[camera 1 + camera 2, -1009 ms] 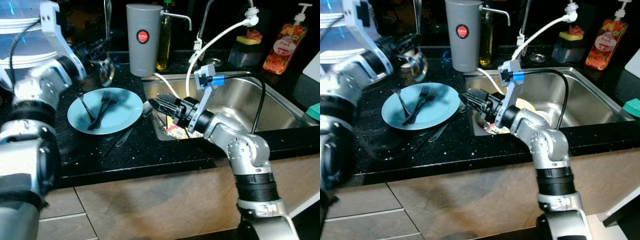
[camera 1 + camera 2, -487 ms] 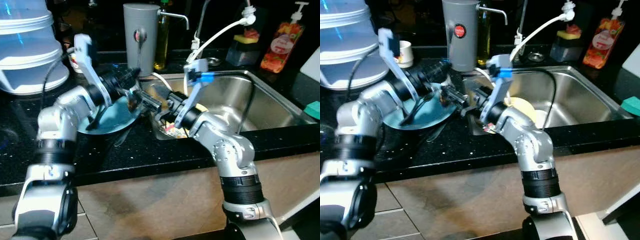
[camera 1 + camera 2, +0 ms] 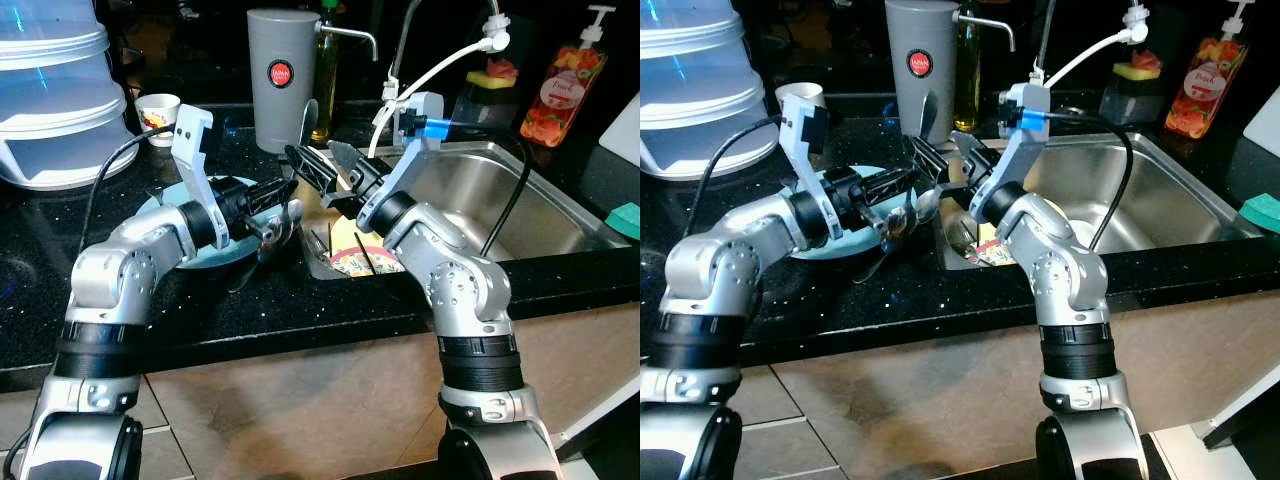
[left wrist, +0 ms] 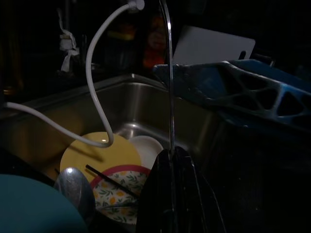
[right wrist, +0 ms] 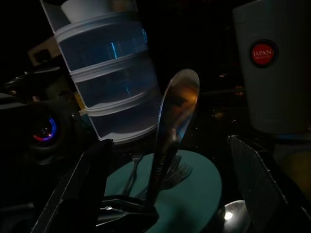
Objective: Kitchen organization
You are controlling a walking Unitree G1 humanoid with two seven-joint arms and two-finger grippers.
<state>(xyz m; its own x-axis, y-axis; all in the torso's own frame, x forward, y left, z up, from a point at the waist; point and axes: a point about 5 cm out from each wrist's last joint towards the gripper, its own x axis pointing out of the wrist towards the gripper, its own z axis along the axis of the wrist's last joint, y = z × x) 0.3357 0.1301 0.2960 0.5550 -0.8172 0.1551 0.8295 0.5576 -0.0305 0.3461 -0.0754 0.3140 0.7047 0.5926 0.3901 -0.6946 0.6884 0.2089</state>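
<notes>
we are standing at the black speckled stone counter (image 3: 260, 310), both arms meeting above the round teal plate (image 3: 830, 248) that is carrying dark forks. our left gripper (image 3: 902, 178) is clenched on the handle of a shiny steel spoon (image 3: 927, 112), holding it upright, its handle end rising in front of the tall grey canister with a red label (image 3: 925, 60). our right gripper (image 3: 322, 172) is spread wide, its two black fingers flanking the spoon's shaft without touching it, apparently lining up to receive it in a hand-over. a second steel spoon (image 3: 270, 228) is lying just beside the plate's rim, near the edge of the stainless steel sink (image 3: 520, 200), where a yellow plate (image 4: 97, 155) and a floral-patterned plate (image 4: 121, 189) are sitting. we judge the cutlery sorting to be only partly done.
</notes>
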